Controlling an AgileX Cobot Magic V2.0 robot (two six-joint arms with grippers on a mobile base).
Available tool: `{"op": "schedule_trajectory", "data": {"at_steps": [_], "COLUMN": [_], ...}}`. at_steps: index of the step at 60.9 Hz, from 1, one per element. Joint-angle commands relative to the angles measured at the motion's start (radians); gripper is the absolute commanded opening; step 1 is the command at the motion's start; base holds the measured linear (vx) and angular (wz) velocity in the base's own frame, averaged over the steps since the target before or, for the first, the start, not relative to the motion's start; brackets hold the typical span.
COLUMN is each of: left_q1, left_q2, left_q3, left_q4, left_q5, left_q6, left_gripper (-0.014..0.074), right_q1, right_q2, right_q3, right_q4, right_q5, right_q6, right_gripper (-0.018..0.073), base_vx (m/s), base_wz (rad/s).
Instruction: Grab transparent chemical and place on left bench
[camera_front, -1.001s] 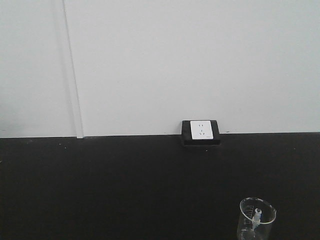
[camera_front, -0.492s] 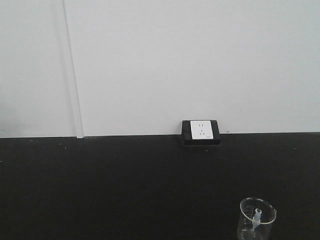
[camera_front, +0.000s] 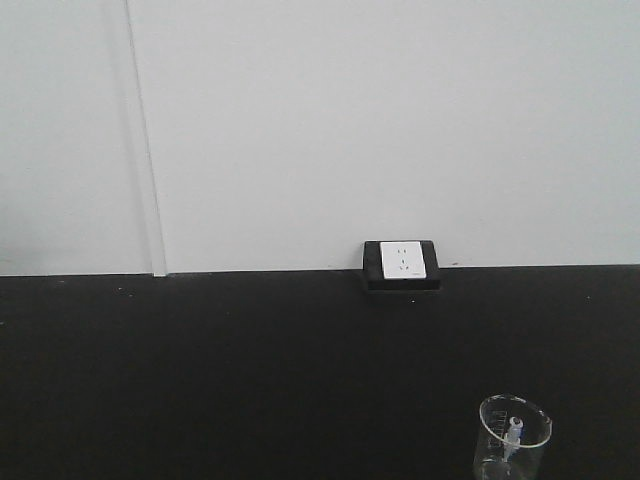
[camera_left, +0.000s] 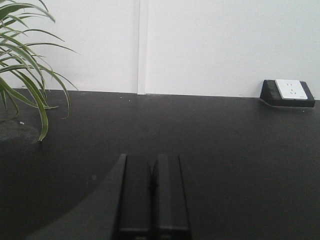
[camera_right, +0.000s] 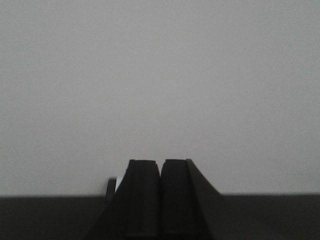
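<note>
A clear glass beaker with a small white item inside stands on the black bench at the lower right of the front view, partly cut off by the frame edge. My left gripper is shut and empty, low over the black bench. My right gripper is shut and empty, facing the white wall. Neither gripper shows in the front view, and the beaker shows in neither wrist view.
A black-framed white wall socket sits at the bench's back edge; it also shows in the left wrist view. A green spider plant in a dark pot stands at the far left of the bench.
The beaker has stayed in place in the front view; the view has not shifted. My right gripper has risen and turned.
</note>
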Motion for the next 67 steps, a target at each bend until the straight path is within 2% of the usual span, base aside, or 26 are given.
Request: {"op": "schedule_trajectory", "data": {"at_steps": [1, 14, 24, 34, 39, 53, 58, 67], "left_q1": [-0.002, -0.002, -0.002, -0.002, -0.002, -0.002, -0.002, -0.002], "left_q2": [-0.019, -0.019, -0.019, -0.019, -0.019, -0.019, -0.019, -0.019], "left_q3": [0.016, 0.016, 0.016, 0.016, 0.016, 0.016, 0.016, 0.016], "left_q4": [-0.001, -0.001, -0.001, -0.001, -0.001, -0.001, -0.001, -0.001], "left_q5": [-0.078, -0.078, -0.078, -0.078, -0.078, -0.078, -0.078, -0.078], "left_q6": [-0.008, -0.008, -0.008, -0.008, -0.008, -0.008, -0.008, -0.008], "left_gripper": [-0.0003, -0.0003, -0.0003, -0.0003, -0.0003, -0.0003, -0.0003, -0.0003], "right_q1": [-0.001, -0.001, -0.001, 0.002, 0.003, 0.003, 0.003, 0.003], "right_q2": [0.171, 0.452, 0.586, 0.673, 0.718, 0.844, 0.882, 0.939], "right_q3": [-0.116, -0.147, -0.147, -0.147, -0.147, -0.145, -0.139, -0.139], "right_q4": [0.0, 0.0, 0.0, 0.0, 0.0, -0.078, -0.1, -0.163], "right_q5": [0.083, 0.0, -0.065, -0.128, -0.144, -0.177, -0.236, -0.336], "right_q6": [-0.011, -0.006, -0.007, -0.009, -0.009, -0.024, -0.024, 0.002], "right_gripper": [0.0, 0.0001, 0.003, 0.0137, 0.0224, 0.0491, 0.053, 0.0531], "base_vx": [0.0, 0.0, 0.0, 0.0, 0.0, 0.0, 0.0, 0.0], "base_wz": [0.0, 0.0, 0.0, 0.0, 0.0, 0.0, 0.0, 0.0]}}
